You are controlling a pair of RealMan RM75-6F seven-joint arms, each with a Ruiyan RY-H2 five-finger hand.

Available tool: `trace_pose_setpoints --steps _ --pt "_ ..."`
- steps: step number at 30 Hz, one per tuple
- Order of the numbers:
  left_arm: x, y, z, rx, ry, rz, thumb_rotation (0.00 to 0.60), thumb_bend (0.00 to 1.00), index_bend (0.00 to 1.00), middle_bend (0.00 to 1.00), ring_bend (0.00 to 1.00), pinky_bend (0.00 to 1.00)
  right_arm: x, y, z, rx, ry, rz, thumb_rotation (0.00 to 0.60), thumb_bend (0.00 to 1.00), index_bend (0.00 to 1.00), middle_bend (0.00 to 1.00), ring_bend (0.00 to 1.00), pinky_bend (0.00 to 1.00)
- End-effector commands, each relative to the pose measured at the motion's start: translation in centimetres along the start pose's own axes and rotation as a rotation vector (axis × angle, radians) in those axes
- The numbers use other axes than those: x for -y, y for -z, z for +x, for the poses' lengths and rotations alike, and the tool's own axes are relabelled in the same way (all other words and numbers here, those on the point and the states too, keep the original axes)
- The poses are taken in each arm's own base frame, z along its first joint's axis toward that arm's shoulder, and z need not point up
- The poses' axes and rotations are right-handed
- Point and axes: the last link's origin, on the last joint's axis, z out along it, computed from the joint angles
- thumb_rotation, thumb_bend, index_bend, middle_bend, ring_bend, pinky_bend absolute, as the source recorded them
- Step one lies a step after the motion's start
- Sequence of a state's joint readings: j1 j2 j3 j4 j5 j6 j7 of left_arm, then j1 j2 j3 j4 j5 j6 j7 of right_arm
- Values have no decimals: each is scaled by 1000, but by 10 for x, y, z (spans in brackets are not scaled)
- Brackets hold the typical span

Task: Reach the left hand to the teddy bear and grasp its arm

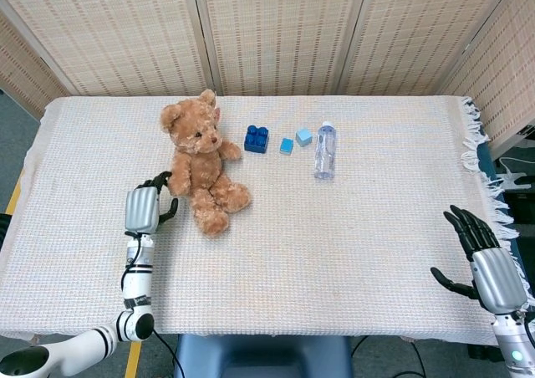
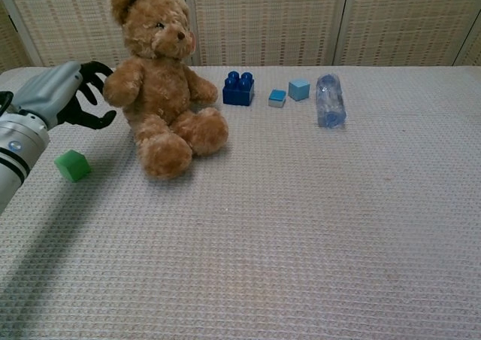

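A brown teddy bear (image 1: 201, 165) (image 2: 161, 92) sits upright on the white cloth at the left of the table. My left hand (image 1: 144, 206) (image 2: 64, 95) is just left of the bear's near arm (image 2: 124, 84). Its dark fingers (image 2: 94, 92) are spread beside the paw with nothing between them, and I cannot tell whether the tips touch the fur. My right hand (image 1: 485, 261) hangs open by the table's front right corner, far from the bear, holding nothing.
A green cube (image 2: 73, 165) lies just in front of my left hand. Right of the bear stand a dark blue brick (image 1: 257, 138) (image 2: 238, 89), two small light blue cubes (image 1: 287, 145) (image 1: 303, 136) and a lying clear bottle (image 1: 324, 150) (image 2: 329, 101).
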State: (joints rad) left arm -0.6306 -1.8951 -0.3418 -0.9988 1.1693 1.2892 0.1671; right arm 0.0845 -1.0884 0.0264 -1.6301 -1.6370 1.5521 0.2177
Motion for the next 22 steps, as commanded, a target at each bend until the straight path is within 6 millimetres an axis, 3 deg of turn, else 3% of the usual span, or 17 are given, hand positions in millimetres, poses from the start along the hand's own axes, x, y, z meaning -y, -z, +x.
trace_pose_setpoints --steps 1,5,9,16,22 --pt "27 16 15 57 -165 -136 600 362 1 73 108 390 0 1 1 -3 -3 3 600 120 0 8 0 107" --pt "70 37 41 114 -320 -145 600 359 0 19 50 354 1 2 2 2 -11 9 600 120 0 8 0 107" --pt "97 64 66 124 -379 -108 600 356 0 15 47 341 1 3 0 2 -6 16 600 120 0 8 0 107" --pt "114 113 80 129 -424 -142 600 345 0 22 47 331 2 2 -5 13 16 10 600 120 0 8 0 107" --pt "122 127 78 142 -376 -121 600 354 0 23 47 327 2 -1 -11 27 34 0 600 120 0 8 0 107"
